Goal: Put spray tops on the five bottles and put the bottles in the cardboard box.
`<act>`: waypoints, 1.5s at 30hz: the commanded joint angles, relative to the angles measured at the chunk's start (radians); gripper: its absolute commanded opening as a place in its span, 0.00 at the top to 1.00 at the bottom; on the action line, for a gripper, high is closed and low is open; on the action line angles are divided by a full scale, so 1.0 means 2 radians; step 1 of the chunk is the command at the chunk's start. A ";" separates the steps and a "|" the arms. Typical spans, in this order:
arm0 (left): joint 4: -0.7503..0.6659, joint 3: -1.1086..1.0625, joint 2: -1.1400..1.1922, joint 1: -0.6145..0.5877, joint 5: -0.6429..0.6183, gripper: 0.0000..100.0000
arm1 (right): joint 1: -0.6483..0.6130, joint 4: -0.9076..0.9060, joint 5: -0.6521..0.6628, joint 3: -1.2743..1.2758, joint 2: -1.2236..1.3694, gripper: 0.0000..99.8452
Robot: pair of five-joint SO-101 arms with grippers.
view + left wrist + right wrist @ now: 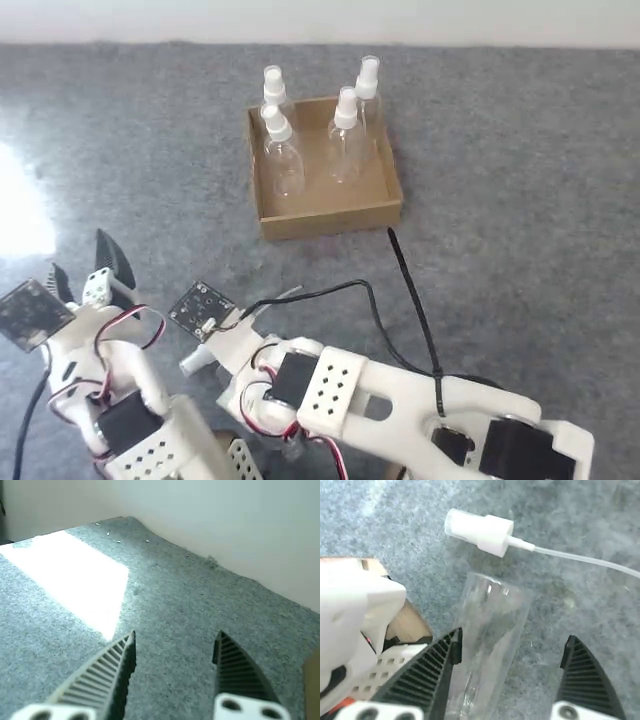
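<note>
Bottle (490, 630), uncapped, lies on desk (600, 520) inside open right gripper (514, 637); spray top (480, 530) loose beside neck. Likely light, slippery, thin-walled: grip mid-body. Left gripper (175, 637) part-open, empty. Cardboard box (330, 215) at 12 o'clock from arms.

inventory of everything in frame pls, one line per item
capped bottles: four, clear with white spray tops, standing in the cardboard box
cardboard box: one, brown, far middle of the table
open bottle: one, clear, no top, lying on the carpet between the right gripper's fingers
spray top: one, white with a clear dip tube, lying loose near the open bottle's end
cable: one, black, running from near the box front to the right arm
carpet: grey, covers the table
left gripper: part-open, holding nothing, over bare carpet
right gripper: open, astride the open bottle
</note>
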State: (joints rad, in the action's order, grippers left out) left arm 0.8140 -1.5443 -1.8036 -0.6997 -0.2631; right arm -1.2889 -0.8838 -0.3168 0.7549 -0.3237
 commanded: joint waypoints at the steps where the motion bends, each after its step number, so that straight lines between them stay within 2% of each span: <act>1: -0.012 0.006 -0.012 -0.004 -0.005 0.76 | -0.006 0.026 -0.002 0.002 -0.025 0.71; 7: -0.012 0.005 -0.012 -0.003 -0.005 0.76 | 0.012 0.026 -0.002 0.002 -0.005 0.71; 11: -0.012 0.005 -0.012 -0.003 -0.005 0.76 | 0.028 0.030 0.031 -0.006 0.042 0.71; 17: -0.012 0.005 -0.012 -0.002 -0.005 0.76 | 0.046 0.025 0.038 -0.017 0.072 0.73; 22: -0.012 0.005 -0.012 -0.002 -0.005 0.76 | 0.072 0.031 0.038 -0.021 0.068 0.92; 24: -0.012 0.005 -0.012 -0.002 -0.005 0.76 | 0.084 0.033 0.047 -0.031 0.069 0.97; 35: -0.012 0.005 -0.012 -0.001 -0.005 0.76 | 0.143 0.034 0.053 -0.053 0.067 0.93; 45: -0.013 0.005 -0.012 -0.001 -0.005 0.76 | 0.176 0.030 -0.051 -0.092 0.067 0.93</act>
State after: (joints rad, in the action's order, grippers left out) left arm 0.8140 -1.5443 -1.8036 -0.6981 -0.2631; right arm -0.9835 -0.8347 -0.3491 0.6536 -0.1688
